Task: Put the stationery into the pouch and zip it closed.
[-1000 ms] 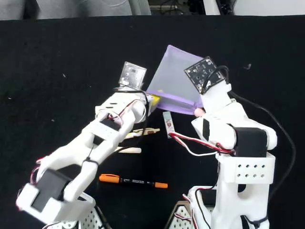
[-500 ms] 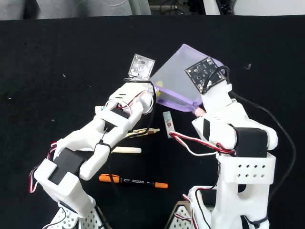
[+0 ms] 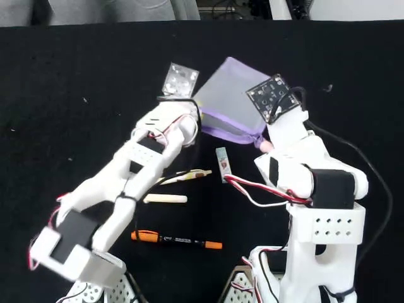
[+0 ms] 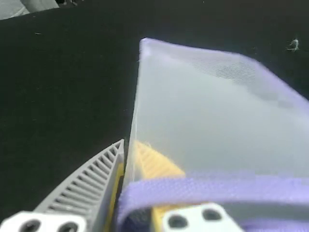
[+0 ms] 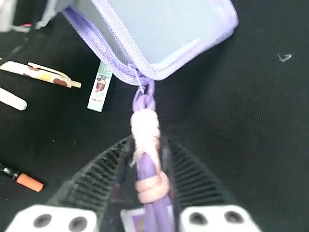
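Observation:
The purple mesh pouch (image 3: 228,100) is held up tilted over the table's far middle, its zip edge (image 3: 227,134) facing the arms. My left gripper (image 3: 197,125) is at the pouch's open corner, and in the left wrist view the left gripper (image 4: 145,166) is shut on the pouch's edge, its own yellow finger showing through the pouch mesh (image 4: 217,125). My right gripper (image 5: 145,142) is opening around the pouch's braided purple and pink zip cord (image 5: 145,125), seen in the high view as the right gripper (image 3: 261,144) at the pouch's near right corner.
Loose on the black table (image 3: 76,76) between the arms lie an orange-capped marker (image 3: 177,240), a white stick (image 3: 165,199), a patterned pen (image 3: 186,175) and a small rectangular item (image 3: 223,163). The right arm's base (image 3: 322,252) stands at the near right.
The left gripper has shut on the pouch's edge at its corner. The pouch swung right, then back left. The right gripper held the cord and has begun to open.

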